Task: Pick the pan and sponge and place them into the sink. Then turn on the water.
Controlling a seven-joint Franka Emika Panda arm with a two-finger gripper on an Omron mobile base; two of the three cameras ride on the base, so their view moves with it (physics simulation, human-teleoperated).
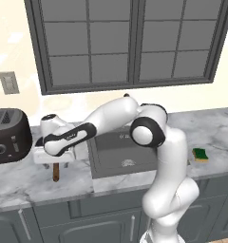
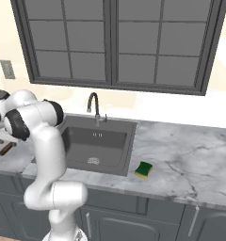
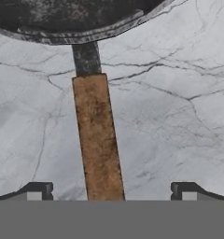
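At the far left a black toaster point(image 1: 9, 135) stands on the marble tabletop point(image 1: 21, 182), close to its left end. Just right of it the gripper point(image 3: 112, 191) hangs low over the pan point(image 3: 76, 23), its fingers point(image 3: 39, 190) spread wide and standing on either side of the brown wooden handle point(image 3: 97, 135) without touching it. The handle points toward the near edge of the tabletop, and its tip shows below the hand point(image 1: 55, 172). The pan's black bowl lies farther back, with nothing visible inside it.

Next comes the sink point(image 2: 72, 162), a dark recessed basin holding only its round drain point(image 2: 93, 160), with the faucet point(image 2: 93, 107) curving up at its rear rim. The arm crosses over its left side.

Right of the basin, near its front corner, the sponge point(image 2: 144, 169) lies flat, green layer up. Beyond it, bare marble runs to the right.
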